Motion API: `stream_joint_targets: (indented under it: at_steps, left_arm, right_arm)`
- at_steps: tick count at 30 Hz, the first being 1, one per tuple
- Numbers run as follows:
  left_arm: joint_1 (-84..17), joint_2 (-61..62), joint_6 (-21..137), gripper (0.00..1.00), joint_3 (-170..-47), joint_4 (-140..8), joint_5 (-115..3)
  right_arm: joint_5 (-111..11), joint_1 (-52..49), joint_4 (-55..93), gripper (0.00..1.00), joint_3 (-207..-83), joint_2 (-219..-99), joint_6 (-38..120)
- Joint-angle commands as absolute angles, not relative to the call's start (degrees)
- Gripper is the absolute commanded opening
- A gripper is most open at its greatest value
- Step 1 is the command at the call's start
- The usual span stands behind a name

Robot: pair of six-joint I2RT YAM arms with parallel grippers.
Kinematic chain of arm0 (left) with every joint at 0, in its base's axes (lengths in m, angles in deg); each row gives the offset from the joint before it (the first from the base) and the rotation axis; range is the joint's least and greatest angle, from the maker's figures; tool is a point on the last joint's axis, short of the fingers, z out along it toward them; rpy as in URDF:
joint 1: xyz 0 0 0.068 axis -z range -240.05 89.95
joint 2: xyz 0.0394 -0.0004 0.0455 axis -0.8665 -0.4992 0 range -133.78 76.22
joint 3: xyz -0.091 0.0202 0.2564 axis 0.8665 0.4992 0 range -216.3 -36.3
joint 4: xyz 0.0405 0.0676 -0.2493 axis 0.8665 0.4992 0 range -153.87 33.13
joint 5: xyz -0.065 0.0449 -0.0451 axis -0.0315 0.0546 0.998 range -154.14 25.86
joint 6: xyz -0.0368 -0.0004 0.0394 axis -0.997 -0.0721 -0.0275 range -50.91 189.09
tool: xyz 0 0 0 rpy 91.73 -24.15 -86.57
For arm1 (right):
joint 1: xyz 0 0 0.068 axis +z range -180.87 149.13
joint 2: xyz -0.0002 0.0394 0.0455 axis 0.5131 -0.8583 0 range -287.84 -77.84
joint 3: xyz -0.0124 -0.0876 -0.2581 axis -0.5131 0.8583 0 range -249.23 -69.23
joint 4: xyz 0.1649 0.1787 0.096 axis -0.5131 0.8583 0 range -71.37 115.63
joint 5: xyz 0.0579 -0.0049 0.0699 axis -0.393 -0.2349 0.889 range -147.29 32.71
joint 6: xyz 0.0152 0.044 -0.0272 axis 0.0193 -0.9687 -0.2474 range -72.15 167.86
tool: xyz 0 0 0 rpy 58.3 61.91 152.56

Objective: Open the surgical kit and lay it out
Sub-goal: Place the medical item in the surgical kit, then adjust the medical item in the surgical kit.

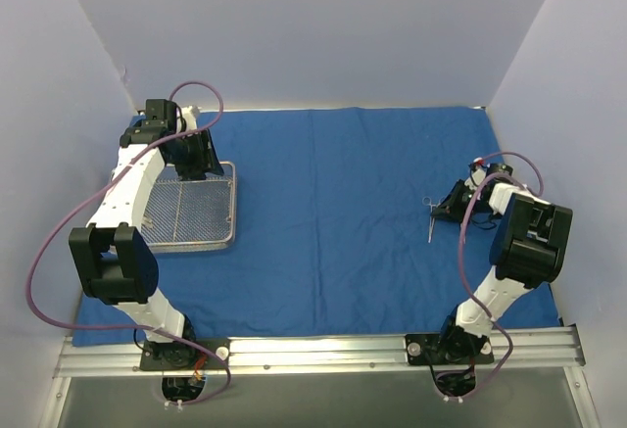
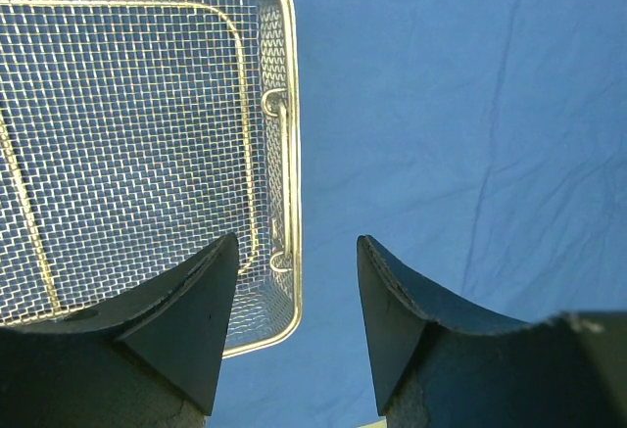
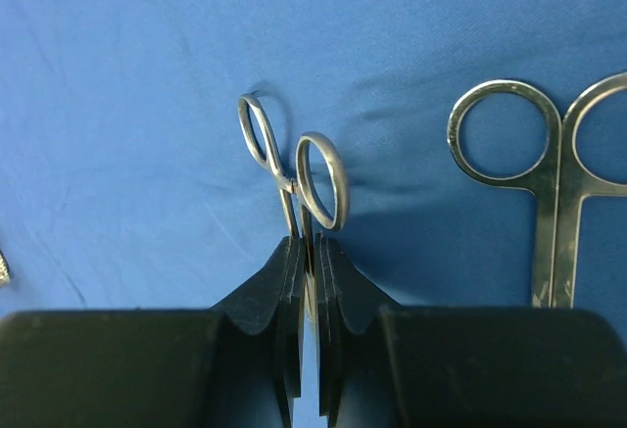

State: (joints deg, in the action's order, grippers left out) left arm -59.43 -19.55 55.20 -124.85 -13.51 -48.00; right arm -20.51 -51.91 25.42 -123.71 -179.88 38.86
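The royal-blue cloth [image 1: 333, 213] lies spread flat over the table. On its left side stands the silver wire-mesh tray [image 1: 233, 203], and no instrument shows in it in the left wrist view [image 2: 292, 154]. My left gripper [image 2: 297, 242] hovers open over the tray's corner, holding nothing. At the right, my right gripper [image 3: 309, 242] is shut on the shanks of a thin steel scissor-like instrument [image 3: 294, 168], whose ring handles point away from the camera. A second instrument [image 3: 554, 203] lies on the cloth just to its right. In the top view a thin instrument [image 1: 429, 224] shows at the right gripper [image 1: 449, 205].
White walls close in the table at the back and on both sides. The cloth's edges reach near the walls and the metal rail [image 1: 323, 350] at the front that carries both arm bases. Purple cables loop off each arm.
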Motion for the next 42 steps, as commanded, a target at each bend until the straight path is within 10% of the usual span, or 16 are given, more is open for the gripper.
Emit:
stream_joint_targets:
  at_steps: [1, 8, 19, 42]
  left_arm:
    - [-59.79, -19.76, 55.56, 0.60, -127.26, -14.66, -46.39]
    - [-61.90, -20.20, 55.29, 0.61, -127.26, -14.92, -45.86]
    - [-62.43, -20.73, 54.59, 0.60, -126.91, -15.36, -43.75]
    - [-63.04, -19.94, 54.33, 0.60, -124.89, -16.06, -41.82]
  right_arm:
    - [-29.33, -53.02, 31.47, 0.00, -124.68, -182.08, 41.61]
    - [-32.50, -53.02, 32.96, 0.02, -126.71, -182.96, 42.23]
    - [-43.81, -47.05, 38.58, 0.37, -135.49, -179.71, 39.07]
    - [-59.40, -34.13, 48.52, 0.41, -138.93, -183.13, 38.19]
